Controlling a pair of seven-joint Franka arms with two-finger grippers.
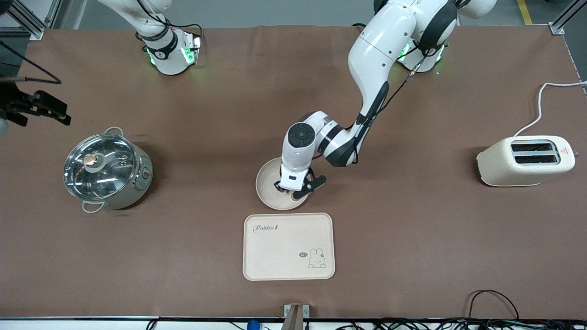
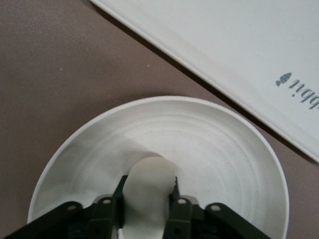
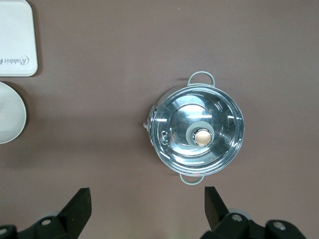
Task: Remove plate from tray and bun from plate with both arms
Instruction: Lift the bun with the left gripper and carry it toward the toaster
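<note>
Plate (image 1: 268, 183): a round, cream-beige shallow dish with a raised rim and faint concentric rings on its inner surface, resting on the brown tabletop (image 1: 412, 238) near its middle. It lies just beside the rectangular cream tray (image 1: 288, 246) with the rabbit drawing, farther from the front camera than the tray and not touching it.

Inside the plate, the left wrist view shows the bun (image 2: 145, 196), a small pale cream-white oval lump with a smooth matte surface. The left gripper (image 2: 147, 195) is down in the plate with its black fingers (image 2: 119, 196) set on either side of the bun, pinching it; one end of the bun sticks out past the fingertips.

The right gripper (image 3: 148, 209) hangs high over the tabletop at the right arm's end, its fingers spread wide with nothing between them, moving near the pale grey-green pot (image 3: 197, 130) with a glass lid.

A cream toaster (image 1: 526, 160) stands toward the left arm's end of the tabletop, well apart from the plate, its white cord trailing off the edge.
</note>
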